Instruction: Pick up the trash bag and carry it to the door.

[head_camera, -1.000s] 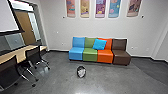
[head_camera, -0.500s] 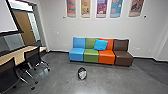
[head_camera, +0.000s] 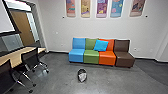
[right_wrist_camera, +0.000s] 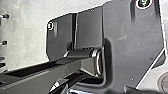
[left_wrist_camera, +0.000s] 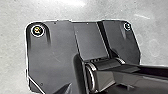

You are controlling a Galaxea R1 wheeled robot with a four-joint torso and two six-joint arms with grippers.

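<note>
Jaws first, and on both the left and the right arm it's anyone's guess: no telling whether they stand wide or narrow. What they haven't got is the trash bag [head_camera: 82, 75], because there it sits, a dark, roundish bundle with a pale patch, out on the open grey floor [head_camera: 57, 80], well apart from the floor's far edge along the wall [head_camera: 53, 32]. It's in front of the sofa [head_camera: 91, 57], roughly off the green seat, with clear ground between. So we're at the approach, by my reading, the lift not begun and the carry all to play for!

Now, the dangers. That bag sits low, so a reach stopped short would close on air, and a pinch of thin film could tear under the weight. A grip off to one side might let it swing or spill. Drive up too fast and the base could nudge it towards the sofa. And look at the far left: the wooden door [head_camera: 23, 26] lies beyond the table [head_camera: 18, 55] and the black chairs [head_camera: 31, 58], whose splayed wheeled legs could snag a dangling bag if the turn is cut tight.
</note>
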